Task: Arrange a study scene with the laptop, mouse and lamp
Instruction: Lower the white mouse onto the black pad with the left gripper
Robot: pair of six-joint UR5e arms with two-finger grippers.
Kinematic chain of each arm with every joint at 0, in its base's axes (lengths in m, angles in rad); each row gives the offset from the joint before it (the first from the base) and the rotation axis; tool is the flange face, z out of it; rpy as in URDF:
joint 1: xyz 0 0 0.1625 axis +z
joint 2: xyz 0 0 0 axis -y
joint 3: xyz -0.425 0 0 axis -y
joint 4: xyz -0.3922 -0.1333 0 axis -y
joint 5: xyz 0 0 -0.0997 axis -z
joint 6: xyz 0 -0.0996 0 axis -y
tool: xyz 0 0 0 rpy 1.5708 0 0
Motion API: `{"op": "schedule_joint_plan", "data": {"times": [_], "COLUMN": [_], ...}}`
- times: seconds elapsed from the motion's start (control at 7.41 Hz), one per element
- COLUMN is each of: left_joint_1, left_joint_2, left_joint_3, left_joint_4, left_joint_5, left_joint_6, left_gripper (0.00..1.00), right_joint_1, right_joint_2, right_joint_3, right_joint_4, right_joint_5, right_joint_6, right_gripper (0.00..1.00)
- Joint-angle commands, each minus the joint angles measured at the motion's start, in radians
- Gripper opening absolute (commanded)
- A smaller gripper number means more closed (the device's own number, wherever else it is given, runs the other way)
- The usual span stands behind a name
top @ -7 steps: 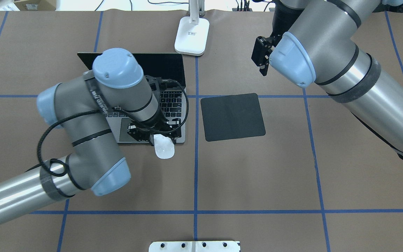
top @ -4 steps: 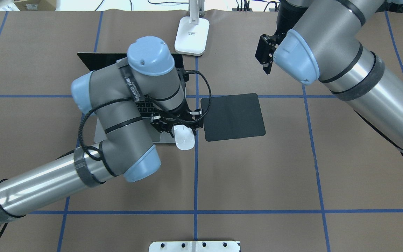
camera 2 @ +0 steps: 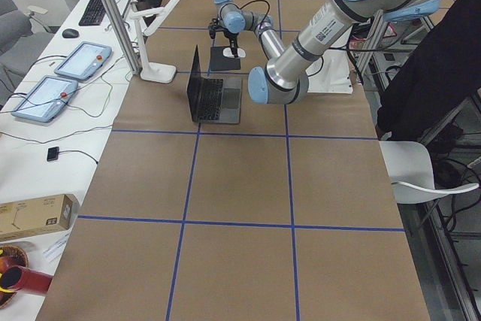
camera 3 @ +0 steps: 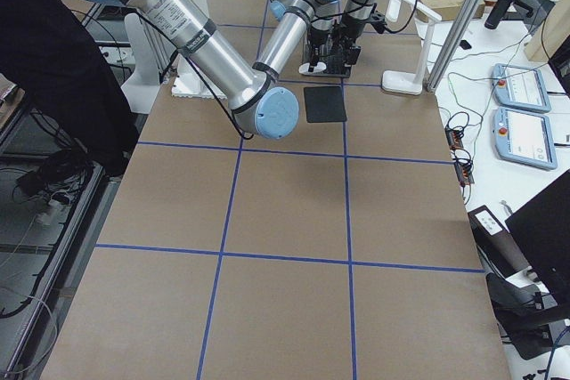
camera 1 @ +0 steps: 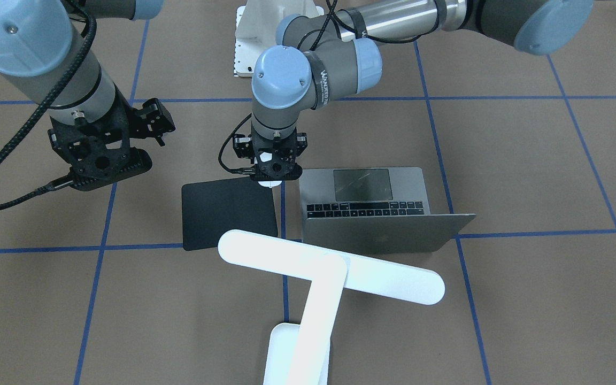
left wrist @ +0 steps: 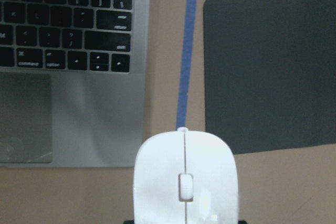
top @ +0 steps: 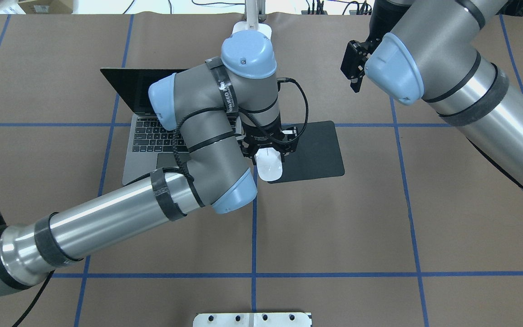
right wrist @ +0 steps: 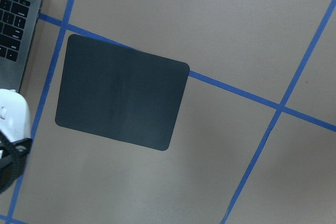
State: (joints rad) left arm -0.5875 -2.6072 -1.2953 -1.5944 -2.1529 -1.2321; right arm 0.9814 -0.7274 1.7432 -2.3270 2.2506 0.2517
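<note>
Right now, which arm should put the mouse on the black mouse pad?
Left. The left gripper holds the mouse at the edge of the mouse pad; the right gripper is farther away.

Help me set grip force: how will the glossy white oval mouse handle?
The small glossy white oval mouse looks smooth and rounded, so it may slip from the left claw pinching one end. Small and hard-looking, so likely light and stiff; its low form should not roll.
</note>
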Motion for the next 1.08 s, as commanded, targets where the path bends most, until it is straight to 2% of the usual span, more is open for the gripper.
{"op": "schedule_joint_plan", "data": {"times": [0.0, 0.54, 0.94], "left_joint_1": [0.000, -0.002, 0.000], "left_joint_2": [-0.068, -0.120, -0.123], "left_joint_3": [0.150, 0.272, 0.277], "left_joint_4": [-0.126, -0.225, -0.228], "left_joint_5": [0.004, 0.063, 0.074], "left_joint_6": [-0.024, -0.035, -0.038], "left_gripper": [0.68, 0.68, 0.70], "right_joint_1": [0.009, 0.016, 0.016], "right_joint_2": [-0.003, -0.004, -0.004], "right_joint_3": [-0.001, -0.001, -0.001], "right_joint_4": [0.000, 0.000, 0.000], "right_joint_5": [0.001, 0.001, 0.001], "right_joint_6": [0.000, -0.002, -0.002], "right_gripper": [1.00, 1.00, 1.00]}}
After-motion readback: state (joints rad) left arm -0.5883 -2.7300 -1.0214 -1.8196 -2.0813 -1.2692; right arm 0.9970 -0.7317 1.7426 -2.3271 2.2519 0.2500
